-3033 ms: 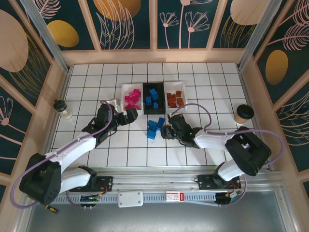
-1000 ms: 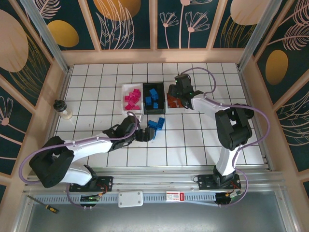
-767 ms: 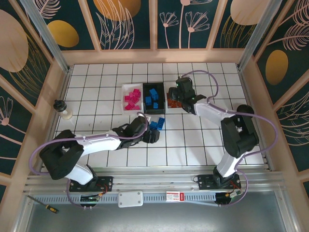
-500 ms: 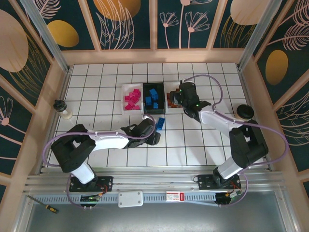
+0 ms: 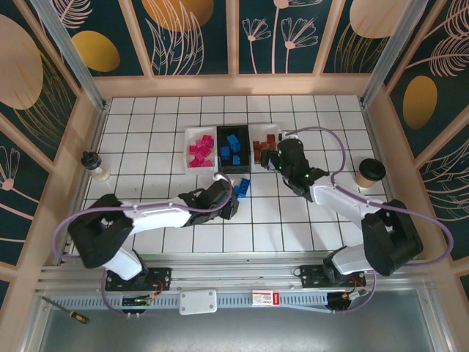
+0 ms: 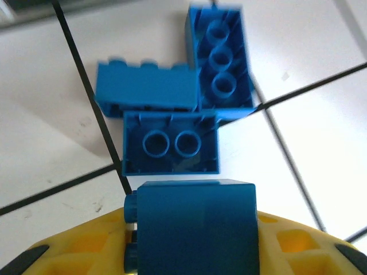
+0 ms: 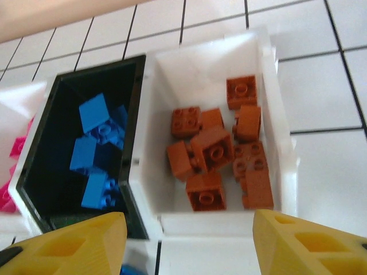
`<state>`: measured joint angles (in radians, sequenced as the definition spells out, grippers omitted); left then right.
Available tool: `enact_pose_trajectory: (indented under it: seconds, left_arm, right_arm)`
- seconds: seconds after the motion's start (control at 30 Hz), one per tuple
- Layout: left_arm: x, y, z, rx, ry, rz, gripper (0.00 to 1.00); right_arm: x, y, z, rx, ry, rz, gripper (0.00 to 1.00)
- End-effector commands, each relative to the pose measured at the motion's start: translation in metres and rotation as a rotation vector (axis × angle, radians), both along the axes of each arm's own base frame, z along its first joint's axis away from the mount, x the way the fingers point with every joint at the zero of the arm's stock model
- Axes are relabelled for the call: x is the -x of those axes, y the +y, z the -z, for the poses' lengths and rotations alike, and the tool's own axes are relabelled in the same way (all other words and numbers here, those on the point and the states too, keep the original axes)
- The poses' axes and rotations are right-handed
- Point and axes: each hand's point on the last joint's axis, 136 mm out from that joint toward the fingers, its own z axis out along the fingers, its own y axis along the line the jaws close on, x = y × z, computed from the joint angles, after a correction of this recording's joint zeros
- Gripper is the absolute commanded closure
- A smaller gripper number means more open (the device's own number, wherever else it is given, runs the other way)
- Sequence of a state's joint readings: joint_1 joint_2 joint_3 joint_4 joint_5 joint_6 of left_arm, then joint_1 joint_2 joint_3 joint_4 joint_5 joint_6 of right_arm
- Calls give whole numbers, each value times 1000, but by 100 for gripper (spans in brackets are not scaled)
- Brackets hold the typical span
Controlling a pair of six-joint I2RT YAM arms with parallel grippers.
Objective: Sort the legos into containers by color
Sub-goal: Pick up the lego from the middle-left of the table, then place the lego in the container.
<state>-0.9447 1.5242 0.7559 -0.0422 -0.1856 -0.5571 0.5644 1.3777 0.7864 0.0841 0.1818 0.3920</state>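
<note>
The left fingers [image 5: 230, 204] are down on the table [image 5: 146, 117] just in front of the trays, closed in on a blue brick [image 6: 195, 220]. Seen from the left wrist, it sits snug between the yellow pads, tipped on its side with its studs pointing left.

Just beyond it three more blue ones lie touching one another. The short brick [image 6: 170, 142] is upside down, its long axis across the view. The longer brick [image 6: 146, 86] behind it rests on its side, also crosswise. The three-tube brick [image 6: 219, 63] is upside down, its long axis running away from the camera.

The right fingers [image 5: 272, 158] hang spread wide over the near end of the right white tray [image 7: 285, 154], holding nothing. That tray holds the orange-brown bricks [image 7: 215, 152], jumbled at all angles. Touching it on the left, the black tray [image 7: 135, 143] has loose blue bricks [image 7: 92, 114]. The left white tray [image 5: 189, 147] holds the pink bricks [image 5: 201, 152].
</note>
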Motion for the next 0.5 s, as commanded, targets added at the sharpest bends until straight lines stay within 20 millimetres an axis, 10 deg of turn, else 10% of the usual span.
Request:
enact_pose_trajectory:
  seconds: [0.0, 0.27, 0.47]
  left_arm:
    - [-14, 6, -46, 47, -91, -36, 66]
    - [-106, 2, -103, 147, -174, -114, 66]
    - [-168, -14, -86, 136, -145, -147, 69]
  right_arm:
    - [19, 6, 4, -34, -1, -21, 40]
    - [54, 19, 32, -36, 47, -74, 39]
    - [69, 25, 45, -39, 76, -100, 39]
